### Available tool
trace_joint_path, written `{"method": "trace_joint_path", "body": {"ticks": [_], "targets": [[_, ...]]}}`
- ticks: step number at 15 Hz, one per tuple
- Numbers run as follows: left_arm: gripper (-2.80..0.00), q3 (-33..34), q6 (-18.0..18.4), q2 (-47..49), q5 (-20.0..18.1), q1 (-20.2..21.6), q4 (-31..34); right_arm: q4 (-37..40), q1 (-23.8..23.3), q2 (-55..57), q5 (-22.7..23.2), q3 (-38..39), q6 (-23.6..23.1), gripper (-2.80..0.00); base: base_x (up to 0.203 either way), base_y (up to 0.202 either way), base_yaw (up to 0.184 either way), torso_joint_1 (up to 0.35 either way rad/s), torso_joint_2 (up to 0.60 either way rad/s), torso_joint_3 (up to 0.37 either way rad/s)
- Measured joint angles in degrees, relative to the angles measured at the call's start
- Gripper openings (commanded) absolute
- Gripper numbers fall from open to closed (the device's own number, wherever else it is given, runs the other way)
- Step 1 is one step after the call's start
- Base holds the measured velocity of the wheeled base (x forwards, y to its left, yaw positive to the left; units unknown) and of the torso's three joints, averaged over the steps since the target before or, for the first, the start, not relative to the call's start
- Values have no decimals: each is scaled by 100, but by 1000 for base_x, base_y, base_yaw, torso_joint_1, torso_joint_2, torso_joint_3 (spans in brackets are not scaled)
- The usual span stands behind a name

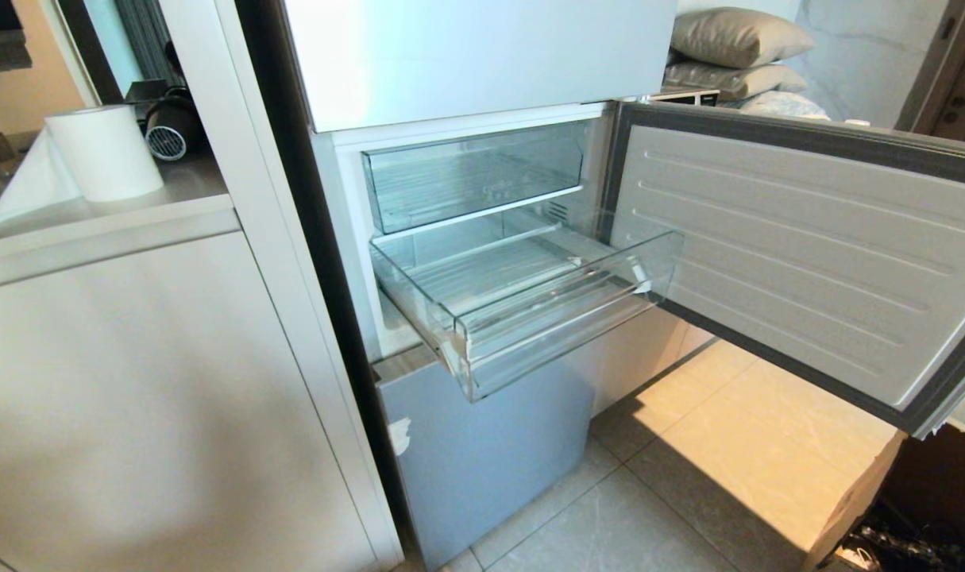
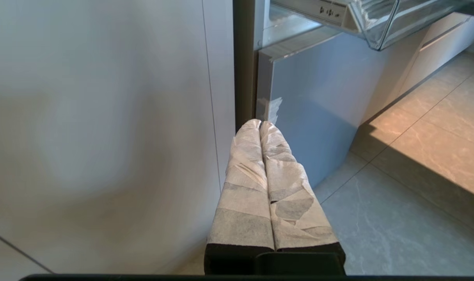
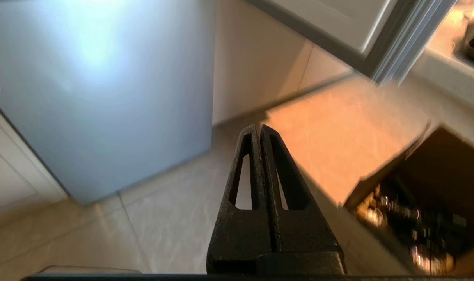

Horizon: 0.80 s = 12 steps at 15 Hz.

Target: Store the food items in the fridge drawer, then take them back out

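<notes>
The fridge drawer point(image 1: 530, 310) stands pulled out from the fridge, its clear front wall hanging over the pale blue lower panel point(image 1: 482, 461), and the door point(image 1: 808, 254) is swung wide to the right. No food shows in it. The left gripper point(image 2: 260, 124), fingers wrapped in white tape, is pressed closed low beside the panel. The right gripper point(image 3: 259, 128) is closed too, empty, above the floor tiles point(image 3: 174, 218).
</notes>
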<state>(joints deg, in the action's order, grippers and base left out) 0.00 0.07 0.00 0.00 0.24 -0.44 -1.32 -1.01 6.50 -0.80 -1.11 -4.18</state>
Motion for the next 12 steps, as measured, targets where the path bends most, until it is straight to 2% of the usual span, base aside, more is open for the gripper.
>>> {"method": "trace_joint_path", "body": {"ticks": [2,4,5,7,8,12], "targets": [[-280,0,0,0,0,0,2,-303,-344,817,-201,-421,328,-280,0,0,0,0,0,0],[-280,0,2,0,1,0,2,-494,-1272,1811,-310,-1035,799,-280,0,0,0,0,0,0],[-280,0,1,0,0,0,2,-599,-1801,2263,-330,-1299,978,0,0,0,0,0,0,0],[-280,0,2,0,0,0,2,-967,-2805,3195,-342,-1743,1181,0,0,0,0,0,0,0],[-280,0,2,0,0,0,2,-1215,-3142,3611,-355,-1927,1220,0,0,0,0,0,0,0],[-280,0,0,0,0,0,2,-1651,-3708,4716,-388,-2507,1299,0,0,0,0,0,0,0]]}}
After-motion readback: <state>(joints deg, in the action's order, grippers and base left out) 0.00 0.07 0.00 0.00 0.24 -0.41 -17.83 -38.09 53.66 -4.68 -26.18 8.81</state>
